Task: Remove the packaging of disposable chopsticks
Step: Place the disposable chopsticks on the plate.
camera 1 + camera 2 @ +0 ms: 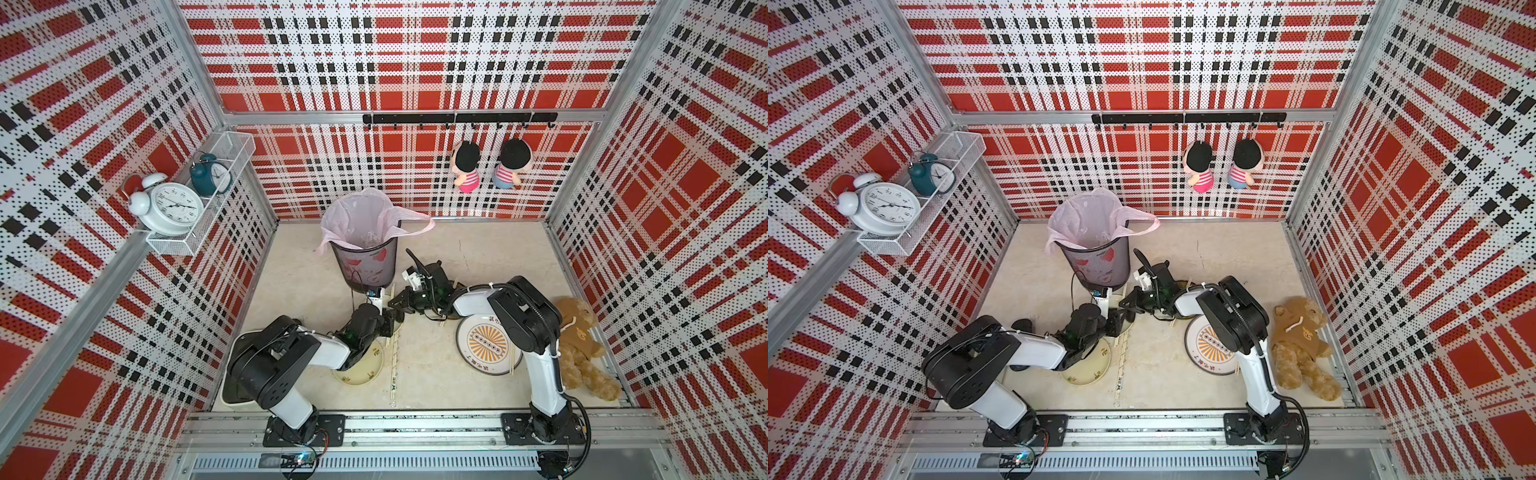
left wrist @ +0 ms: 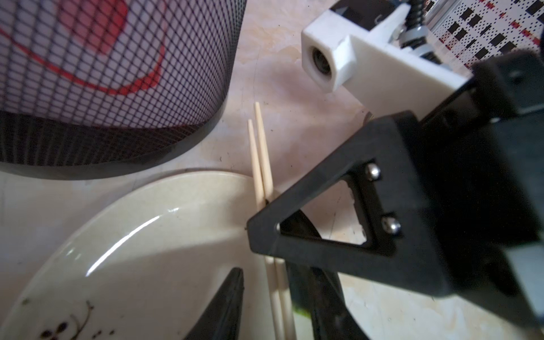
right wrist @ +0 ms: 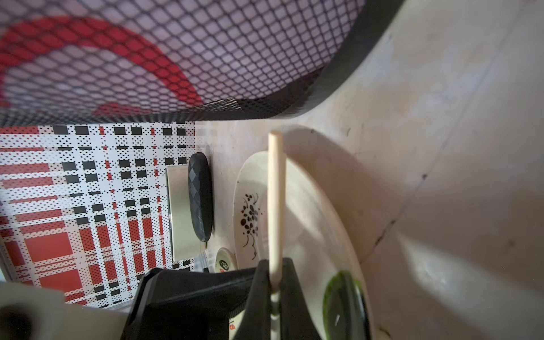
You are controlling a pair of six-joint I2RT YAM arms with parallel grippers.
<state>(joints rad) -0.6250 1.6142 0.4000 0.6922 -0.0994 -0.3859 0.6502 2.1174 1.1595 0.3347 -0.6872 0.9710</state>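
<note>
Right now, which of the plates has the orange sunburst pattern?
The plate beside the teddy bear, partly under the right arm. The cream plate under the left arm has only small dark marks.

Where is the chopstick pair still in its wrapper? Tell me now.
In both top views the wrapped pair lies flat on the table near its front edge, just right of the cream plate, between it and the patterned plate.
</note>
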